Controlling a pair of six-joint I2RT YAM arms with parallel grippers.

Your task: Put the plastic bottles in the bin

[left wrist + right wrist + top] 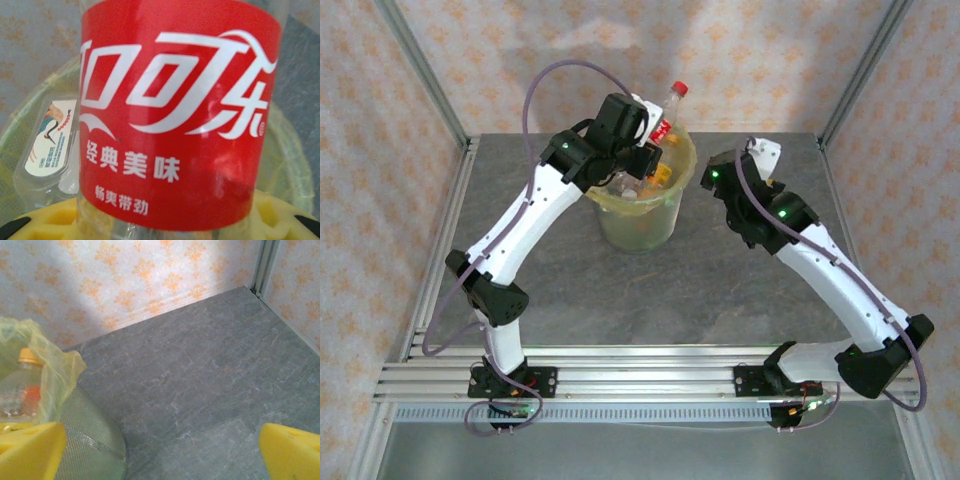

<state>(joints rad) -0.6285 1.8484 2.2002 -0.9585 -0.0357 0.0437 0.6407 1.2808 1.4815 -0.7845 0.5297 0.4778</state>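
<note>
My left gripper is clenched on a clear plastic bottle with a red label and red cap, cap toward the upper right, over the round pale yellow-green bin lined with a yellow bag at upper centre of the overhead frame; a clear bottle with an orange cap lies inside; my right gripper hangs released, fingers wide, just right of the bin over the grey table.

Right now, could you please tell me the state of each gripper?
Left gripper: closed on the red-labelled bottle.
Right gripper: open, holding nothing.
</note>
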